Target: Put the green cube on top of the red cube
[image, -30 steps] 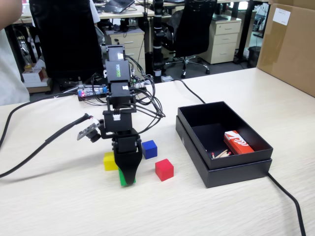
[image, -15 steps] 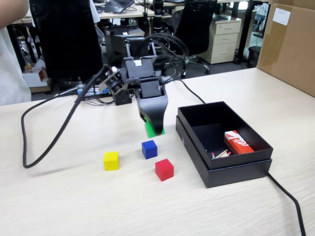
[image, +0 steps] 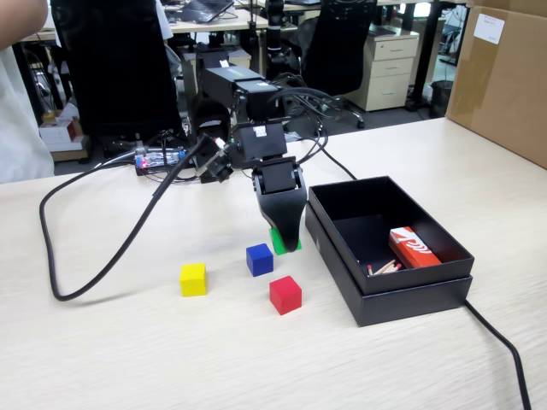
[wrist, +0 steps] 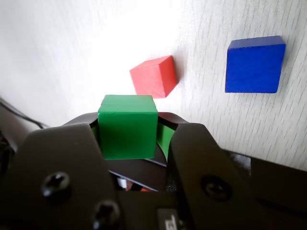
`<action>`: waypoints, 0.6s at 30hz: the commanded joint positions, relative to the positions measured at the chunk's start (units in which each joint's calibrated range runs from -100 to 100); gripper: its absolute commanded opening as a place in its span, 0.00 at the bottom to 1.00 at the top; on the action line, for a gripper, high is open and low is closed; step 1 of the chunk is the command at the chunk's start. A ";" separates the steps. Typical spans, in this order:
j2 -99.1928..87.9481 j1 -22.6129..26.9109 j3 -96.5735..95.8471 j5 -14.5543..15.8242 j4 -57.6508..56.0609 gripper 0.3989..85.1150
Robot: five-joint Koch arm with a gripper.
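Note:
The green cube (wrist: 127, 127) is clamped between my black jaws in the wrist view. In the fixed view it shows as a green patch (image: 280, 243) at the tip of my gripper (image: 287, 241), held above the table. The gripper is shut on it. On the table sits the red cube (image: 285, 294), below and in front of the gripper in the fixed view. From the wrist camera the red cube (wrist: 153, 76) lies just beyond the green one, apart from it.
A blue cube (image: 259, 259) sits just left of the gripper, and a yellow cube (image: 193, 279) farther left. An open black box (image: 410, 290) holding a red-and-white carton (image: 413, 246) stands at the right. A thick black cable (image: 102, 265) loops across the left of the table.
The arm lifted the green cube from beside the yellow cube, swung it back and right, and has now come down and right toward the black box, close above the blue and red cubes.

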 commanded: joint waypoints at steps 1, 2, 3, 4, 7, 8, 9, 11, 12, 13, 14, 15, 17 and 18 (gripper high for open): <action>0.79 0.24 3.91 0.15 0.57 0.01; 2.28 0.15 4.45 0.20 0.57 0.01; 2.86 0.10 4.72 0.20 0.66 0.01; 3.43 0.10 4.81 0.20 0.74 0.01; 5.73 -0.15 4.90 0.05 2.73 0.01; 5.73 -0.15 4.90 0.05 2.90 0.01; 5.96 -0.15 4.90 0.05 3.16 0.01; 6.19 -0.10 5.18 0.00 4.03 0.01; 6.53 -0.10 5.72 0.00 4.11 0.01; 7.10 -0.10 6.63 0.00 4.20 0.01; 7.33 -0.10 7.17 0.00 4.29 0.01; 7.79 0.00 7.99 0.00 4.29 0.01; 8.71 -0.10 7.99 0.00 4.98 0.01; 9.05 -0.15 7.99 0.00 5.32 0.01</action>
